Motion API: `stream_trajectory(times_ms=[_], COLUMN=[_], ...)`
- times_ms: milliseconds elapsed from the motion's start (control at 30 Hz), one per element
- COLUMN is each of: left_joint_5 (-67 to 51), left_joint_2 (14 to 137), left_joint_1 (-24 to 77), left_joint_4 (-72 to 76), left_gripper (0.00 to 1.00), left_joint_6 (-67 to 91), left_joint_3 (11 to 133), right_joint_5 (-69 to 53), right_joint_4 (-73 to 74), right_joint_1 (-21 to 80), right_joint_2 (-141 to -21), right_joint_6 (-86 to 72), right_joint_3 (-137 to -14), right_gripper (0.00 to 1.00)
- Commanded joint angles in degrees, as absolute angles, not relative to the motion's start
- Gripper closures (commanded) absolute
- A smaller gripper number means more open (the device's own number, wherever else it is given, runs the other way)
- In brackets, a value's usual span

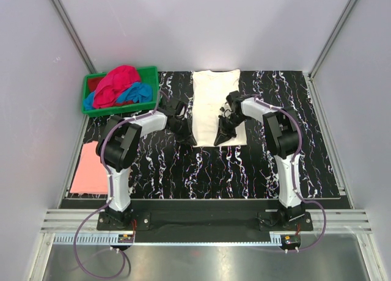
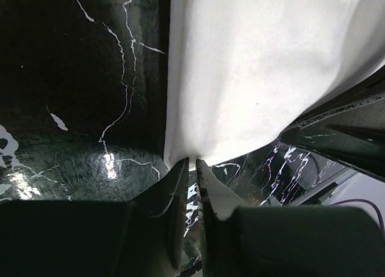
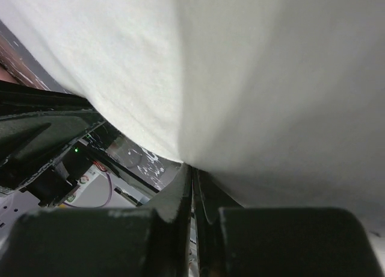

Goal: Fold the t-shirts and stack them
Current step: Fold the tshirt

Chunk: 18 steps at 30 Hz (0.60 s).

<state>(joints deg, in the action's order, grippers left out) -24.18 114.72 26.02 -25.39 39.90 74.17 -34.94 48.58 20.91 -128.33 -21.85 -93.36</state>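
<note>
A cream t-shirt point(image 1: 211, 101) lies as a long strip on the black marbled mat, in the middle toward the back. My left gripper point(image 1: 186, 134) sits at its near left corner. In the left wrist view the left gripper point(image 2: 194, 164) is shut on the cream t-shirt point(image 2: 258, 72) at its hem edge. My right gripper point(image 1: 223, 134) is near the middle of the near hem. In the right wrist view the right gripper point(image 3: 192, 168) is shut on a fold of the cream t-shirt point(image 3: 240, 66). A salmon-pink t-shirt point(image 1: 88, 168) lies folded at the left edge.
A green crate point(image 1: 110, 110) at the back left holds a magenta-red t-shirt point(image 1: 116, 82) and a blue t-shirt point(image 1: 137, 93), both crumpled. The black marbled mat point(image 1: 214, 177) covers the table. Grey walls close in on three sides.
</note>
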Motion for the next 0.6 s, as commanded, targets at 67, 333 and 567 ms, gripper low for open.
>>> stream_trajectory(times_ms=[67,333,567], left_joint_5=[-21.71,-20.3,-19.07], left_joint_2=[115.75,109.7,105.1], left_joint_1=[25.05,26.01,27.6], left_joint_4=[-26.36,-29.09,-29.0], left_gripper=[0.83,0.83,0.55], left_joint_6=[36.48,34.72,34.63], left_joint_3=[73.56,74.18,81.09], right_joint_5=[-32.17,-32.61,-30.76], right_joint_4=[46.67,46.84,47.55], right_joint_1=[18.55,12.13,11.34], right_joint_2=[-123.32,-114.35,-116.01], right_joint_6=[-20.83,-20.39,-20.74], right_joint_3=[-89.92,-85.08,-90.7], right_gripper=[0.92,0.86,0.54])
